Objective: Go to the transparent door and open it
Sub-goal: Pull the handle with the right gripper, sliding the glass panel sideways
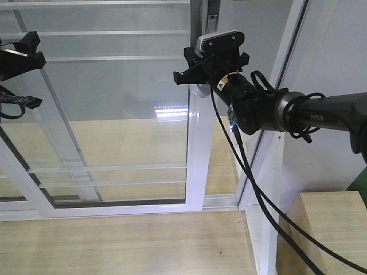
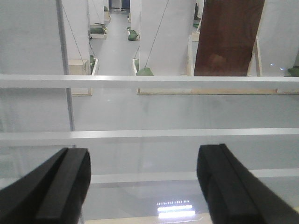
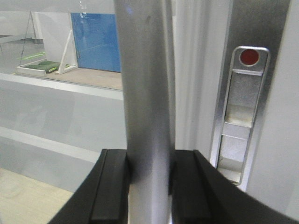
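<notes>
Glass fills most of the exterior front view. The transparent door (image 1: 114, 114) stands ahead of the robot, its white frame (image 1: 200, 154) running down to the floor track (image 1: 114, 211). The right gripper (image 1: 186, 66) is up against that upright at handle height. The left gripper (image 1: 26, 77) hangs near the pane at the left edge, holding nothing.

From the left wrist, the left jaws are spread wide, fingers (image 2: 60, 184) well apart, with only glass and thin horizontal bars (image 2: 149, 81) beyond them. Neither offers a grip, and the pane looks smooth, slippery and probably fragile under a point load.

From the right wrist, the jaws pinch the curved grey handle (image 3: 147, 84), one pad on each side, beside the lock plate (image 3: 243, 112) with its red dot. That handle is the place to hold: stiff metal fixed to the frame. A tall glazed panel is likely heavy and slow to start. The pull should run steadily along the track, since the polished bar may slip through the pads if tugged sharply.
</notes>
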{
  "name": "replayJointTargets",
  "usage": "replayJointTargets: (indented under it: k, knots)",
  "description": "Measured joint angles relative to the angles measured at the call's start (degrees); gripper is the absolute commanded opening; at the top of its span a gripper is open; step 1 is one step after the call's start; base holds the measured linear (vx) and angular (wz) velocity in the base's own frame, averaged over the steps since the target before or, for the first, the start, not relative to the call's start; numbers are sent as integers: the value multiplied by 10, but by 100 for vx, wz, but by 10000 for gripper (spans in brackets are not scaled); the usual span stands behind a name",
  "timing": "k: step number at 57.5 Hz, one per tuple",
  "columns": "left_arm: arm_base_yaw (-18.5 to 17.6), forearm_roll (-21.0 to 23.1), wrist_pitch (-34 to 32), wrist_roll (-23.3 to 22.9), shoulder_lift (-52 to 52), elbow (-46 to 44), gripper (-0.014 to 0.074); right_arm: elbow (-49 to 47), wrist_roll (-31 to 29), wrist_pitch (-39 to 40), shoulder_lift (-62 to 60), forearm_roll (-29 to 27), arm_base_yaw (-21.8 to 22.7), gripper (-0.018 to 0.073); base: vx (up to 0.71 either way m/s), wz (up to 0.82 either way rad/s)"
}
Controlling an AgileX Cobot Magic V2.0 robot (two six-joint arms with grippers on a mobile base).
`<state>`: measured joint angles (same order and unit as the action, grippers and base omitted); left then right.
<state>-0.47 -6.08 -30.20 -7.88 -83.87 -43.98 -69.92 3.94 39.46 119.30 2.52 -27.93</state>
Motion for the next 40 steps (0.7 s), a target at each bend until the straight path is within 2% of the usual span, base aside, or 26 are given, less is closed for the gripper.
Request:
replayJointTargets:
  k: [8, 10, 14, 19, 26, 40]
  knots:
    - [0, 0, 0, 0, 0, 0, 586, 7, 7, 16, -3, -4, -12, -9, 0, 0]
    - [0, 0, 1, 0, 0, 0, 586, 19, 14, 21, -10, 54, -23, -9, 0, 0]
    - [0, -1, 0, 0, 0, 0, 586, 22, 16, 49, -22, 156, -79, -9, -1, -5]
    - [0, -2, 0, 0, -1, 0, 586, 22, 16, 79, -29, 240, -123, -9, -1, 1]
    - [2, -1, 0, 0, -1, 0, 586, 23, 16, 81, -30, 245, -111, -9, 0, 1]
    - [-13, -2, 0, -1, -1, 0, 586, 23, 15, 28, -61, 185, -52, -9, 0, 0]
